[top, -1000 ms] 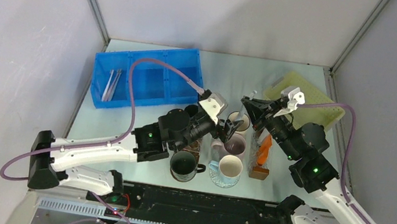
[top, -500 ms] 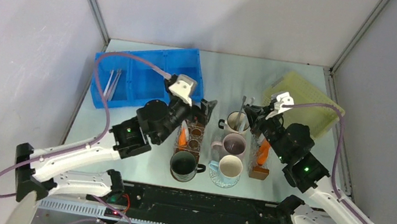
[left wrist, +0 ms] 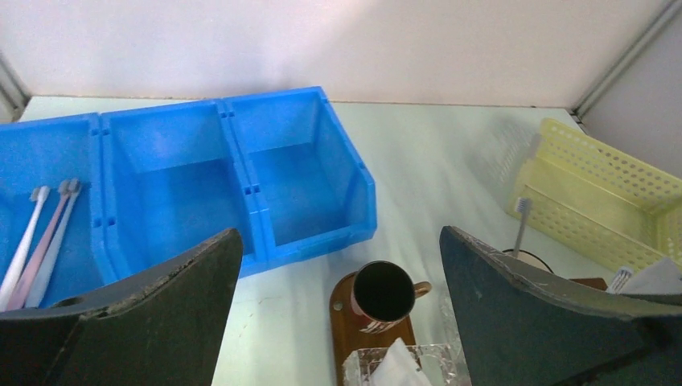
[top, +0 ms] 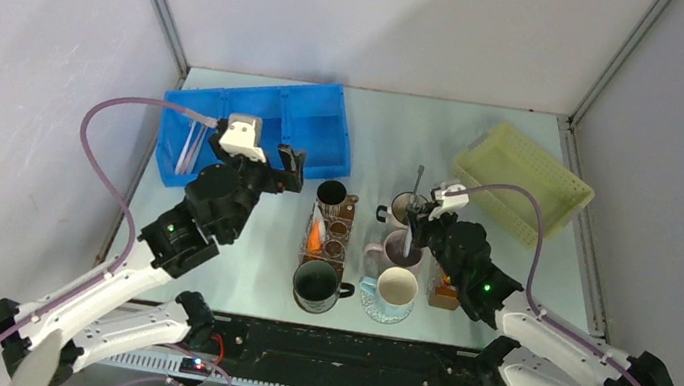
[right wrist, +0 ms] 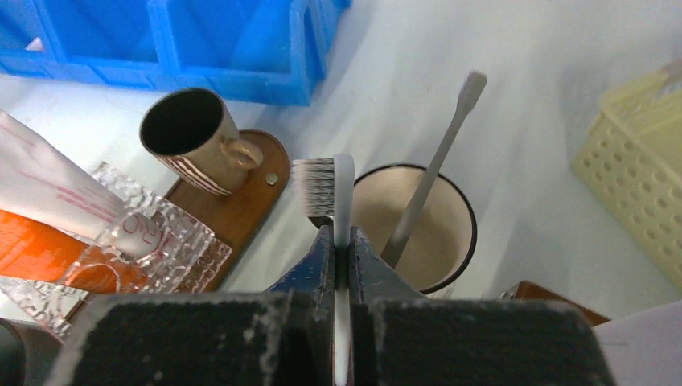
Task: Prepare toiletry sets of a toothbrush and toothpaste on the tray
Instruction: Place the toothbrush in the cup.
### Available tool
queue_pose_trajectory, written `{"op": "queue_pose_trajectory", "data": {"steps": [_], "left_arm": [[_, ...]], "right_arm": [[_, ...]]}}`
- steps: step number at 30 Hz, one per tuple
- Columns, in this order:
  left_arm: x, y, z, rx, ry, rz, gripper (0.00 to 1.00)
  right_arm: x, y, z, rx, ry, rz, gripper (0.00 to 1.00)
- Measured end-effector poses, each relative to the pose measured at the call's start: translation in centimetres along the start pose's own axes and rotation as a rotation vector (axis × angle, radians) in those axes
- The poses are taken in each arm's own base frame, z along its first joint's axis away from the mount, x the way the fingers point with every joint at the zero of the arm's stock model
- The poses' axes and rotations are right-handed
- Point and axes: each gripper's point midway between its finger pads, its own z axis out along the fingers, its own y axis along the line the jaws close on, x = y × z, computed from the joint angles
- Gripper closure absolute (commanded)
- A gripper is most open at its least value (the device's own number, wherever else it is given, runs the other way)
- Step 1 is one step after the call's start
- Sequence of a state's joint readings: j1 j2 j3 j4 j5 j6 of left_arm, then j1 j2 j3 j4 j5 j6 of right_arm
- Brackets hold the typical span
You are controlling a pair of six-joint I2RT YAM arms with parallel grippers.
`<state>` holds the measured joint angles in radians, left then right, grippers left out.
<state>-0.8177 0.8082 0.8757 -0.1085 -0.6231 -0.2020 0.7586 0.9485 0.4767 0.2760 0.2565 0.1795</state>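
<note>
My right gripper (right wrist: 342,233) is shut on a white toothbrush (right wrist: 343,185), bristle head up, above the cluster of mugs (top: 417,226). Just beyond it a grey toothbrush (right wrist: 438,161) leans in a cream mug (right wrist: 470,233). Orange and white toothpaste tubes (right wrist: 48,257) stick out of a clear box (right wrist: 161,241) on the left. My left gripper (left wrist: 339,237) is open and empty, hanging between the blue bin and a brown cup (left wrist: 384,293). Three more toothbrushes (left wrist: 48,249) lie in the bin's left compartment. Which container is the tray I cannot tell.
The blue three-compartment bin (top: 326,100) sits at the back left, a yellow perforated basket (top: 523,168) at the back right. Several mugs (top: 395,286) and two clear boxes (top: 314,238) crowd the table's middle. Grey walls close in both sides.
My left arm has drawn back from the mugs to the left, toward the blue bin, its jaws spreading fully. My right gripper came nearer and lower over the mugs, still gripping the brush.
</note>
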Motion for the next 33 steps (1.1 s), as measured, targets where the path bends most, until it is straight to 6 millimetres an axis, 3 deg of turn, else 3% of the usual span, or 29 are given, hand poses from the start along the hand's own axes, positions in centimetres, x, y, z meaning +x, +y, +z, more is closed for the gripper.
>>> {"op": "queue_pose_trajectory", "data": {"steps": [5, 11, 18, 25, 33], "left_arm": [[-0.1, 2.0, -0.6, -0.051, -0.005, -0.011, 0.02], [0.7, 3.5, -0.8, -0.102, 0.016, -0.005, 0.02], [0.9, 4.2, -0.7, -0.127, 0.025, -0.005, 0.02], [1.2, 4.8, -0.7, -0.146, 0.035, 0.002, 0.02], [1.3, 5.4, -0.6, -0.166, 0.042, 0.001, 0.02]], "right_arm": [[2.8, -0.5, 0.2, 0.039, 0.019, 0.039, 1.00], [4.4, -1.0, -0.1, 0.081, 0.026, 0.095, 0.99], [4.8, -1.1, -0.2, 0.106, 0.028, 0.154, 0.97], [5.5, -1.1, -0.3, 0.115, 0.052, 0.193, 0.83], [5.9, -1.1, -0.3, 0.116, 0.067, 0.194, 0.78]]}}
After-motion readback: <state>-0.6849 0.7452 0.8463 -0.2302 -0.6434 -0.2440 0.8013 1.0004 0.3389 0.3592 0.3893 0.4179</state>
